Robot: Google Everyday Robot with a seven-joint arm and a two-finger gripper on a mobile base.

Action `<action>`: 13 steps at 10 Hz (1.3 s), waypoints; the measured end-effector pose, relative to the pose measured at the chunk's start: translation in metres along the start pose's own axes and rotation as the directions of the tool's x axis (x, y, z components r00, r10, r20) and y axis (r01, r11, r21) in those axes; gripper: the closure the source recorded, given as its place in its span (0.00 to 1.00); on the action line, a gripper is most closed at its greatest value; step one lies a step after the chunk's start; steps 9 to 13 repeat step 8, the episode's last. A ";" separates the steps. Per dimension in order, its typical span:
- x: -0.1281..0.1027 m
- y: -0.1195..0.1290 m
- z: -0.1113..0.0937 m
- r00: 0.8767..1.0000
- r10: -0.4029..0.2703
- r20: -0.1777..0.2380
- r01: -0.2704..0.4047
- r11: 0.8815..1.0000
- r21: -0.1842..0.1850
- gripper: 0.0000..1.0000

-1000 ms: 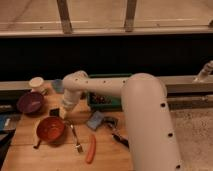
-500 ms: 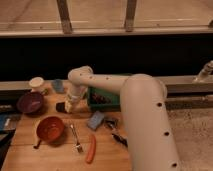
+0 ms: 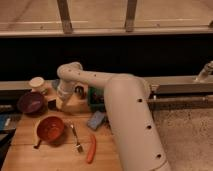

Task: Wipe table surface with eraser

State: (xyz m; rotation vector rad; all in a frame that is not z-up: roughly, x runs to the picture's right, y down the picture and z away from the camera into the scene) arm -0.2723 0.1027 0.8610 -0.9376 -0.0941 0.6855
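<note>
The table surface (image 3: 55, 159) is a light-brown plank top filling the lower left of the camera view. My white arm reaches from the lower right across it to the far left. The gripper (image 3: 60, 102) hangs low over the back left part of the table, between the purple bowl and the green tray. A small black block, the eraser (image 3: 51, 104), shows right at the gripper's left side, touching or nearly touching it. I cannot tell whether it is held.
A purple bowl (image 3: 30, 102) and a white cup (image 3: 36, 83) stand at the back left. A red-brown pan (image 3: 50, 129), a fork (image 3: 76, 138), an orange-red stick (image 3: 91, 148) and a blue-grey pad (image 3: 96, 120) lie mid-table. A green tray (image 3: 95, 100) sits behind the arm.
The arm has shifted a little left over the table, bringing the gripper slightly closer to the purple bowl.
</note>
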 end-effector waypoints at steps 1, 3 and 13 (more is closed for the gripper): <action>0.000 0.019 0.009 0.999 -0.031 -0.014 0.031 0.999 -0.014 1.00; 0.008 0.035 0.022 0.999 -0.037 -0.027 0.036 0.999 -0.035 1.00; 0.071 0.009 0.005 0.995 0.099 -0.004 -0.099 0.995 -0.030 1.00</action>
